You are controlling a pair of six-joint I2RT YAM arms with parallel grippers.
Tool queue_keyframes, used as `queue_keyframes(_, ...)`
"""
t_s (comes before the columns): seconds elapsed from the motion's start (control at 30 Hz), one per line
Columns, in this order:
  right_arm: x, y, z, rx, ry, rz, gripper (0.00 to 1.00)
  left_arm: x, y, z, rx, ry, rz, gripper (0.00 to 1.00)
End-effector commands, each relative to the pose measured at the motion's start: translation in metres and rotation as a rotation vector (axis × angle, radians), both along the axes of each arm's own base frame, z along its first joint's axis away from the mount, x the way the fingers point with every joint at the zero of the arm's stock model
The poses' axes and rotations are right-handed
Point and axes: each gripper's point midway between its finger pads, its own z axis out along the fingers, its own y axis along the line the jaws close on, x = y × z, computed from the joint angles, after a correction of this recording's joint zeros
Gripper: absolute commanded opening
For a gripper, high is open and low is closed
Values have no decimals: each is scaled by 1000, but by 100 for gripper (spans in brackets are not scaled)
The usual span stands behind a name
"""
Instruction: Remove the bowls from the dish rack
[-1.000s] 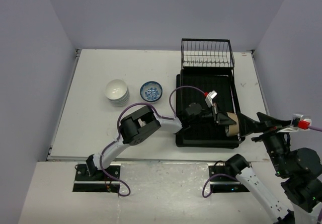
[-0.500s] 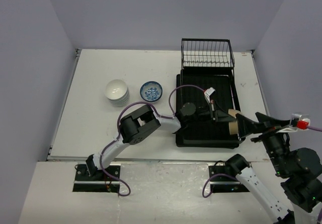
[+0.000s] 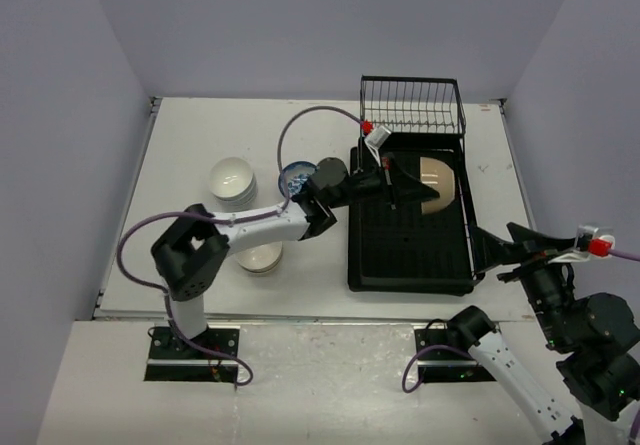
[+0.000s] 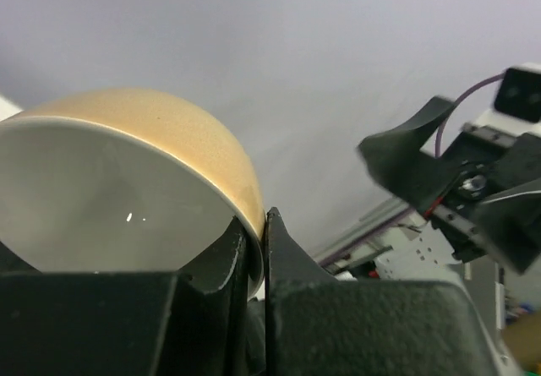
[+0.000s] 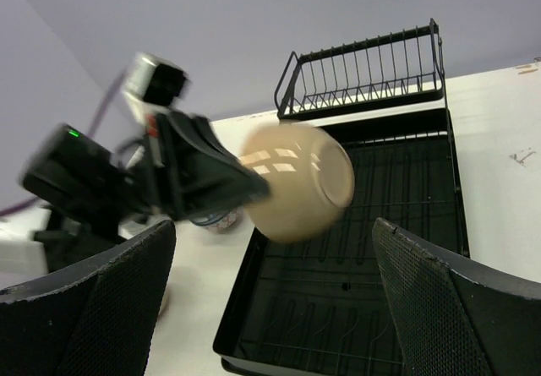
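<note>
Top external view has one tan bowl (image 3: 437,182) up in the air over the far half of the dish rack (image 3: 400,257). It's tipped on its side, just in front of the wire basket (image 3: 412,105) at the rack's far end. The left gripper (image 3: 405,182) has it by the rim. In the left wrist view the two fingers (image 4: 283,262) sit narrow, pinching the bowl's wall, with white glaze inside and tan outside. The right wrist view shows the same one bowl hanging above the black tray, not touching it.

The rest of the bowls are out on the table (image 3: 180,145) left of the rack, in three spots:
- a white stack (image 3: 232,181), more than one bowl but the exact count isn't clear
- one blue-and-white patterned bowl (image 3: 295,178) just right of it, half tucked under the left arm
- nearer the arm bases, another pale bowl or short stack (image 3: 262,259), only its far edge hidden under the left forearm

So that's four bowl spots in all, one held and three set down.

The right gripper (image 3: 482,253) hovers off the rack's near right corner, its two fingers (image 5: 93,308) spread wide with nothing between them.
</note>
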Motion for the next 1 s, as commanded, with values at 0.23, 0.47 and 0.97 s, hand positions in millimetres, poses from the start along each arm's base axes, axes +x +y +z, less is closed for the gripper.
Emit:
queue_keyframes(0.23, 25, 17, -8, -24, 64, 9, 99, 79, 156, -2, 806, -219, 755, 0)
queue_keyframes(0.47, 44, 38, -16, -73, 120, 58, 99, 34, 280, -55, 1358, -213, 785, 0)
queue_keyframes(0.97, 70, 75, -55, -216, 310, 176, 99, -26, 325, -133, 1546, -158, 525, 0)
